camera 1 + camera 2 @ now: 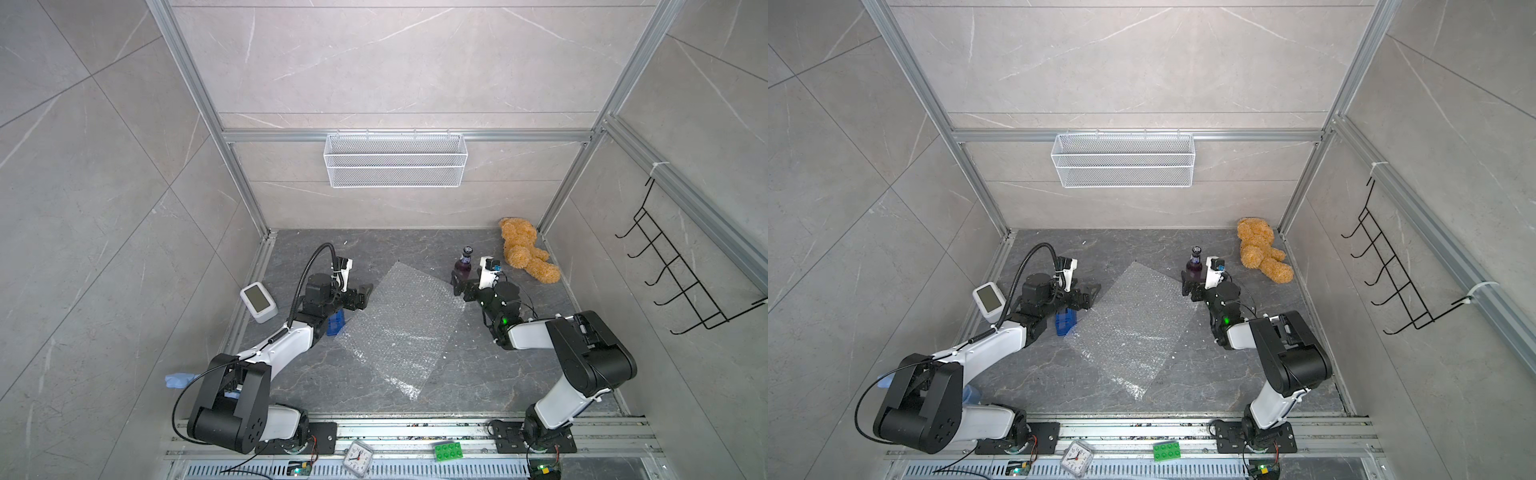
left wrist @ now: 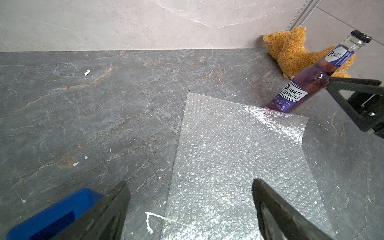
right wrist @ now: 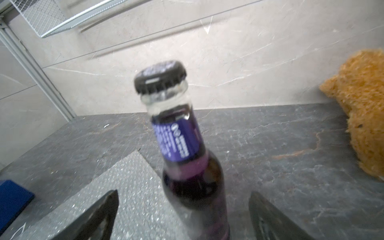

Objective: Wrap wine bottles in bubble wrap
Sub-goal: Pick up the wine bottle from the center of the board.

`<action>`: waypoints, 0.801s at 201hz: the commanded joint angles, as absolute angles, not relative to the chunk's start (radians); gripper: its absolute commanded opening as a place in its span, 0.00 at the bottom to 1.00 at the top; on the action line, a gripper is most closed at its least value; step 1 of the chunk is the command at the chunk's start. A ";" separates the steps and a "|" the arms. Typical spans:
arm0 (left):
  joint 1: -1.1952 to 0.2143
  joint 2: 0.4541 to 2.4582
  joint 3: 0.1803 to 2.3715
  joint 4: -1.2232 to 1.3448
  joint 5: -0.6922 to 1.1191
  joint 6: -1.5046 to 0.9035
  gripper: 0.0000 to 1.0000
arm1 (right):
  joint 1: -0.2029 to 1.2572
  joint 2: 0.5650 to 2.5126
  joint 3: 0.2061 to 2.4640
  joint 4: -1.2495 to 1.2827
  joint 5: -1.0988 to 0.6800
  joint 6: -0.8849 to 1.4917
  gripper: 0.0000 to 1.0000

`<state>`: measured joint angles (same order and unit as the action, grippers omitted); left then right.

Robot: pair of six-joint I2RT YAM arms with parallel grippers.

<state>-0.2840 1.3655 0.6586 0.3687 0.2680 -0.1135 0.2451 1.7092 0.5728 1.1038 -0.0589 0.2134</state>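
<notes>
Right gripper [image 3: 184, 193] stood wide, just short of the wine bottle [image 2: 307, 83]. Gaps showed on both sides in the right wrist view, so we logged no grip yet. Left gripper [image 2: 190, 182] was likewise spread wide and empty, hovering over one edge of the bubble wrap [image 1: 403, 324].

Bubble wrap: a large clear sheet lay flat on the dark table [image 1: 395, 249] between the two grippers, one corner reaching toward the right gripper's tips and curling up slightly there. We judged it very light, limp and slippery on the stone, likely to slide or bunch if pushed. We judged it best taken by an edge or corner in a thin pinch, and the edge under the left gripper was nearest.

Wine bottle: small, glass, purple liquid inside, standing just ahead of the right gripper's fingertips beside that curled corner. We could not tell whether its base touched the wrap. We judged it heavy for its size, rigid, smooth, breakable and easy to tip. Hold the wide lower body, not the narrow neck.

Writing: the body label [image 2: 294, 94] read "PDJARTY DONGLI", repeated on the neck label [image 2: 336, 55]. The small print beneath was too fine to read. The cap [image 3: 160, 76] was dark, its print blurred.
</notes>
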 commanded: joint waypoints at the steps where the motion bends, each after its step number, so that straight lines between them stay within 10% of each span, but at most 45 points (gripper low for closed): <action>1: -0.287 1.368 0.689 0.417 0.276 -0.113 0.94 | 0.252 1.760 0.616 1.137 0.000 0.199 0.99; 161: -0.287 1.330 0.680 0.341 0.244 -0.052 0.94 | 0.282 1.979 0.752 1.277 0.072 0.156 0.86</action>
<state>-0.2840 1.3632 0.6586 0.3561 0.2428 -0.0811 0.2722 1.9625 0.7181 1.2163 0.0479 0.1703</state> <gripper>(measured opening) 0.943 0.895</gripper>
